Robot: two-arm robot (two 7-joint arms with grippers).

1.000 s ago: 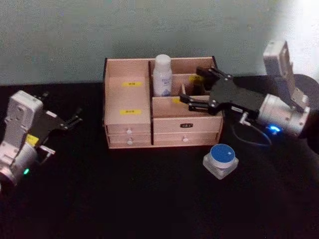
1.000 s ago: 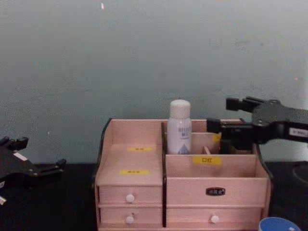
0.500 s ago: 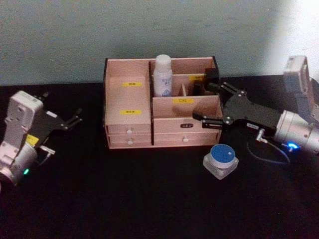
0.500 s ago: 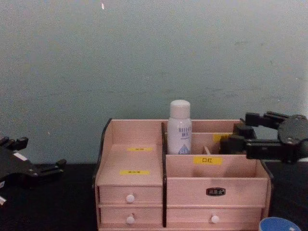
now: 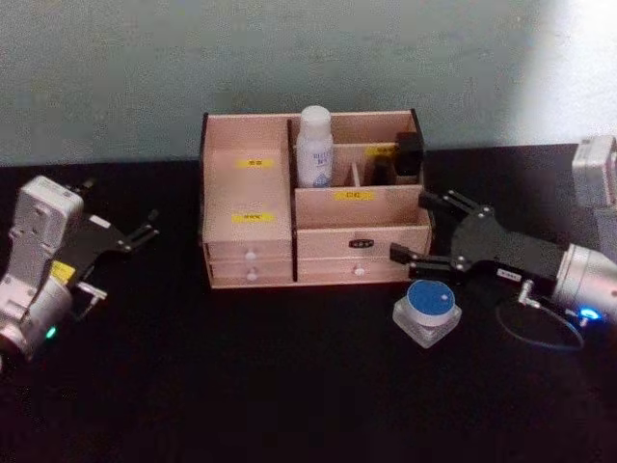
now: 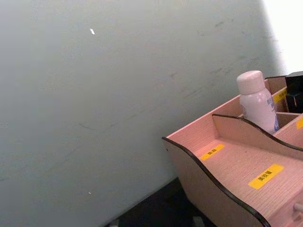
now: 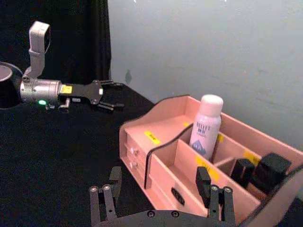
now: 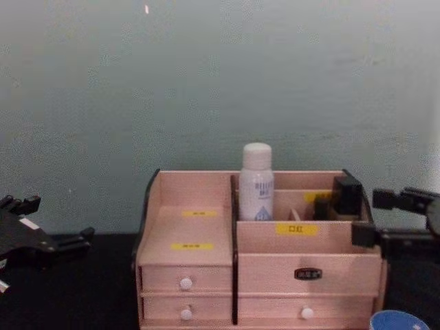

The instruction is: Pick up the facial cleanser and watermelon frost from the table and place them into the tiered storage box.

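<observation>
The facial cleanser (image 5: 314, 145), a tall white bottle with blue lettering, stands upright in a back compartment of the tiered storage box (image 5: 249, 188). It also appears in the chest view (image 8: 256, 182) and both wrist views (image 6: 256, 99) (image 7: 206, 125). The watermelon frost (image 5: 427, 309), a squat clear jar with a blue lid, sits on the black table in front of the box's right corner. My right gripper (image 5: 413, 228) hangs open and empty just behind and above the jar, by the box's right front corner. My left gripper (image 5: 145, 227) rests open at the far left.
Dark small items (image 5: 407, 154) stand in the box's back right compartment. The box (image 8: 199, 234) has several white-knobbed drawers along its front. A pale wall runs behind it. A cable loops on the table under my right wrist. Open black tabletop lies in front.
My right gripper has drawn back from over the box's rear compartments and dropped to the right front corner, close to the blue-lidded jar. The bottle stays in the box. The left arm is unmoved.
</observation>
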